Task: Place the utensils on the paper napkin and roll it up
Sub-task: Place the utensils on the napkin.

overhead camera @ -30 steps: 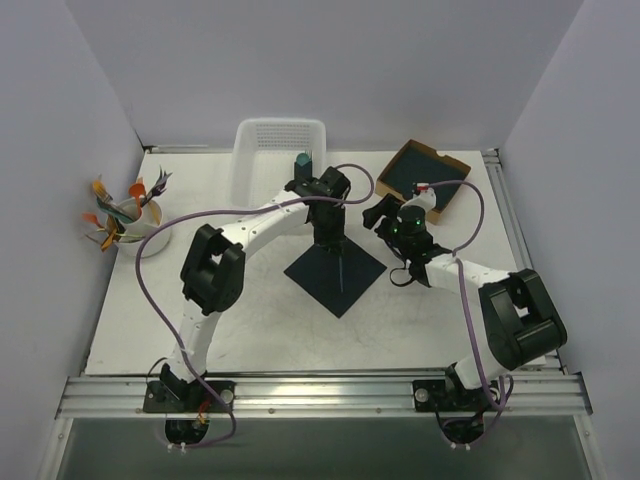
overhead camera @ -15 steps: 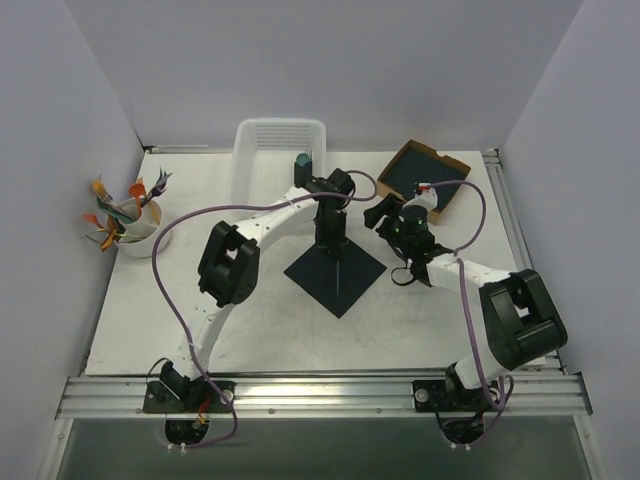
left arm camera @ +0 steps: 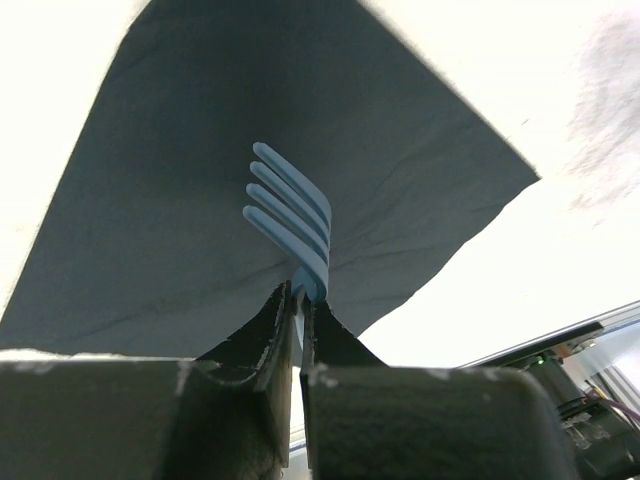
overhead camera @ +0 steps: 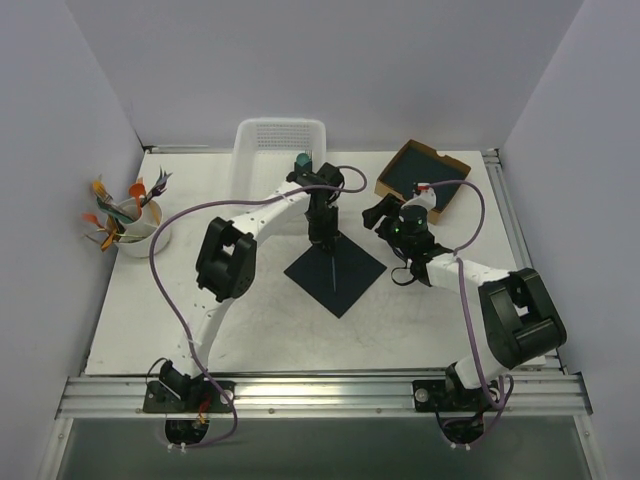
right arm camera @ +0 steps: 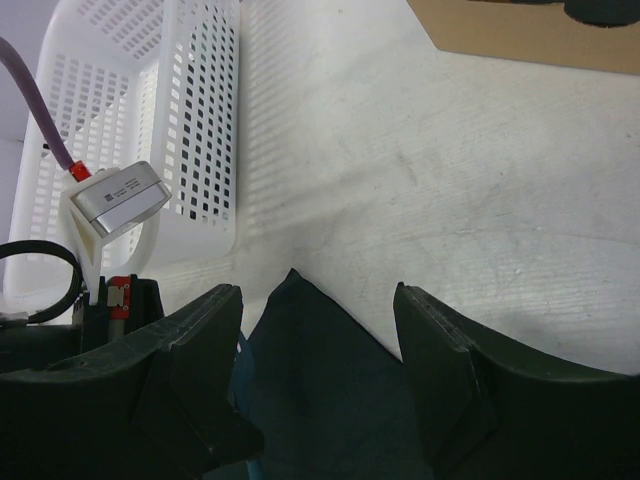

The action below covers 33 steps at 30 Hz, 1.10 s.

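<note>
Left wrist view showed the left gripper [left arm camera: 298, 300] with its jaws pressed together on the handle of a blue fork [left arm camera: 290, 215]. The tines pointed away from the camera, out over the paper napkin [left arm camera: 180, 200], which filled most of that frame from the upper left down to a corner at the right. Whether the tines touched the sheet could not be told, though they sat over its dark surface and not over the white table [overhead camera: 250, 320]. In the top external view the same gripper stood at the napkin's upper corner, and the sheet lay flat as a diamond spreading down and to the right near the frame's centre. The right gripper [right arm camera: 315, 290] had its fingers spread wide and held nothing. The napkin's corner lay on the table between them at the bottom of the right wrist view, and a white basket [right arm camera: 200, 120] stood at upper left. Further out, a cardboard tray [overhead camera: 400, 165] of dark sheets sat at upper right of the top view, and a cup [overhead camera: 150, 235] of more utensils stood at far left. As a judgement, the task looked early: the napkin was laid out, but the fork was not yet released, no utensil could be made out lying loose on the sheet, and rolling had not begun.
</note>
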Each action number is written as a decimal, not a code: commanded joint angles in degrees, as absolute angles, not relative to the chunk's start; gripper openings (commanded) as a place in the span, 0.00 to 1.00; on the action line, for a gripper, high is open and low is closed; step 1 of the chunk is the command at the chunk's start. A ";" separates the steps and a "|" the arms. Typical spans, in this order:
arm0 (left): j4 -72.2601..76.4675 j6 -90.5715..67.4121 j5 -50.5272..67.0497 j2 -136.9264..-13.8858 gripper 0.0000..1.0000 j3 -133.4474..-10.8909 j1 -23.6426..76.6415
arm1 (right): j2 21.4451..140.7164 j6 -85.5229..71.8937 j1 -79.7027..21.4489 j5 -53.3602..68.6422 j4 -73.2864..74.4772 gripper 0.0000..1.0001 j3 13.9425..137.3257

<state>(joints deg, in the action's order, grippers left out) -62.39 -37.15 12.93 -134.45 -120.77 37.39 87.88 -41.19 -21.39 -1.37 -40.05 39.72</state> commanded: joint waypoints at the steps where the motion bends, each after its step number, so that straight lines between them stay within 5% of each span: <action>1: -61.87 -37.62 14.85 -135.97 0.07 -124.45 37.44 | 88.07 -41.83 -20.92 -1.06 -42.45 0.63 40.08; 18: -64.77 -37.97 11.61 -140.36 0.11 -128.23 37.27 | 88.86 -42.28 -20.57 -0.53 -42.71 0.62 40.17; 33: -67.33 -37.44 7.65 -140.01 0.27 -128.41 37.44 | 89.03 -42.45 -20.22 1.49 -43.33 0.62 39.99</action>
<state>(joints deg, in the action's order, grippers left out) -64.51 -37.23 8.73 -139.35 -126.50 37.71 88.88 -42.04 -20.62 0.86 -40.27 39.72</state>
